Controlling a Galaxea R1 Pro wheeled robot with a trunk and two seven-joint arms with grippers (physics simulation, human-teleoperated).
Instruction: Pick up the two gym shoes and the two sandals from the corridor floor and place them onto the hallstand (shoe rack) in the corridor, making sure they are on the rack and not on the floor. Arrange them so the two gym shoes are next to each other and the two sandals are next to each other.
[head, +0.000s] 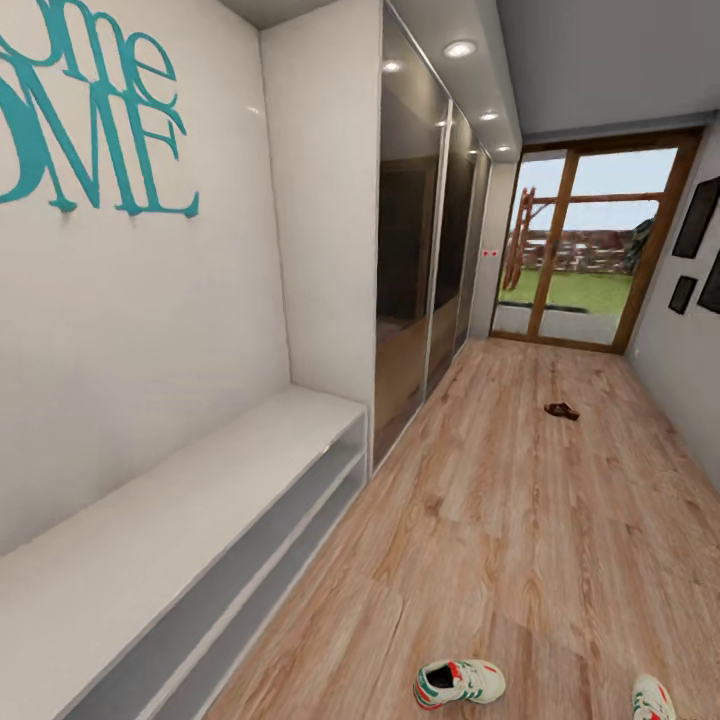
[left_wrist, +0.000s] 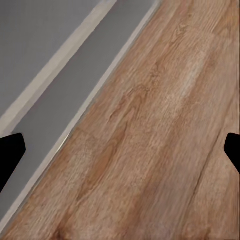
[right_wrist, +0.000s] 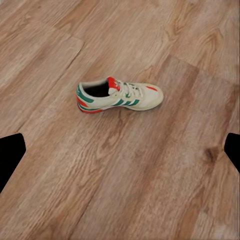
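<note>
Two white gym shoes with green stripes lie on the corridor floor at the near edge of the head view, one near the middle and one to its right, cut off by the frame. Far down the corridor lies a dark brown sandal; I cannot tell whether it is one or two. The hallstand, a low grey-white bench with open slots, runs along the left wall. My right gripper hangs open above the floor, short of a gym shoe lying on its sole. My left gripper is open over the floor beside the hallstand's grey edge.
Dark mirrored wardrobe doors follow the hallstand on the left. A glazed wooden door closes the far end. Dark picture frames hang on the right wall. Teal letters are fixed above the bench.
</note>
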